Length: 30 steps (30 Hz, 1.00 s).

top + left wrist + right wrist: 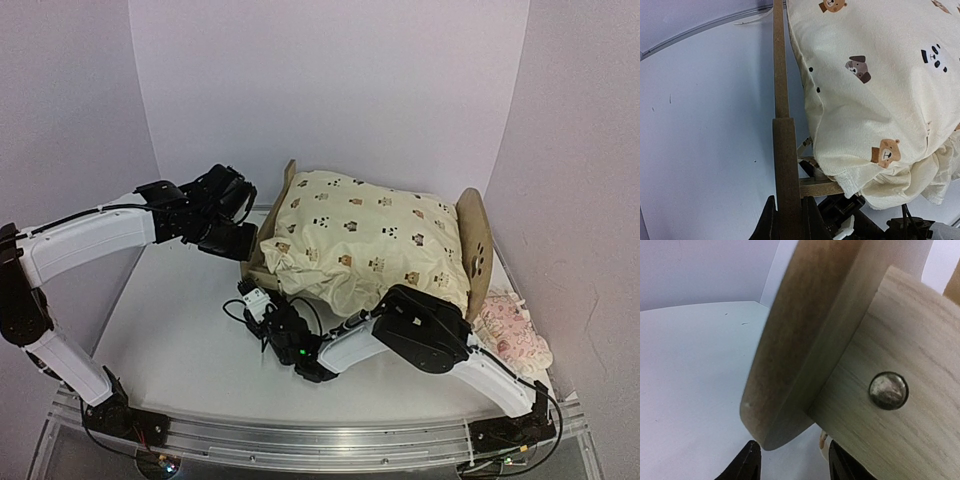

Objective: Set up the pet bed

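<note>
The pet bed (478, 240) stands mid-table, a light-wood frame with its paw-print headboard at the right and its flat footboard (283, 190) at the left. A cream animal-print cushion (370, 240) lies piled across it and hides the mattress base. My left gripper (240, 243) is at the footboard's near end, and in the left wrist view the left gripper (789, 222) is shut on the footboard (782, 150). My right gripper (255, 298) sits low at the bed's front-left corner. In the right wrist view the right gripper (792, 462) is open, just below a rounded board corner (790, 365).
A small pink ruffled pillow (515, 338) lies on the table at the right, beside the headboard. A wooden block with a metal screw (888, 390) joins the board close to my right fingers. Purple walls close in on the back and both sides.
</note>
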Available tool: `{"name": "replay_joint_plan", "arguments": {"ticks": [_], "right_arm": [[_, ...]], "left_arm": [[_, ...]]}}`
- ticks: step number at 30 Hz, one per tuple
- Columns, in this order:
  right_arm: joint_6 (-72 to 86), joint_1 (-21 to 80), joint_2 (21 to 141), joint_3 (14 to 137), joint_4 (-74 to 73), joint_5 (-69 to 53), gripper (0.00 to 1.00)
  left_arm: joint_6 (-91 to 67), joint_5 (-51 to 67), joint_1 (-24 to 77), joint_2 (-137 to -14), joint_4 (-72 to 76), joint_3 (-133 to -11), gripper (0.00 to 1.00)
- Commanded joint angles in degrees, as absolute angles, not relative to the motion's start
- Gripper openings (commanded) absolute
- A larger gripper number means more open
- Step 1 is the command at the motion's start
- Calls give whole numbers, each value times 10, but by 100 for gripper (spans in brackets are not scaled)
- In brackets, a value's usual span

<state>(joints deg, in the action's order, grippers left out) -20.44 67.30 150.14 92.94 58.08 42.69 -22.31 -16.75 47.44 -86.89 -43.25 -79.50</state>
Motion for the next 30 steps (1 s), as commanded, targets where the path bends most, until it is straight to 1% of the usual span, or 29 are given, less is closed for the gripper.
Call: {"name": "replay_joint_plan", "arguments": {"ticks": [1,11,16,23,24,30], "right_arm": [[-229,658,1519,963,595,475,45],[-238,647,1538,982,599,454,33],[-248,643,1548,995,599,446,20],[-255,641,1542,984,601,429,1],[-254,641,1539,979,601,425,0],[-227,641,1500,916,603,386,0]], "left_arm": [[-200,-146,484,-810,-379,-859,0],[-201,-147,489,-806,-381,-860,0],[-201,-149,490,-805,-382,-860,0],[-199,-153,490,-803,-380,-856,0],[-198,-153,490,-803,-380,-856,0],[-195,-156,490,-804,-371,-849,0]]}}
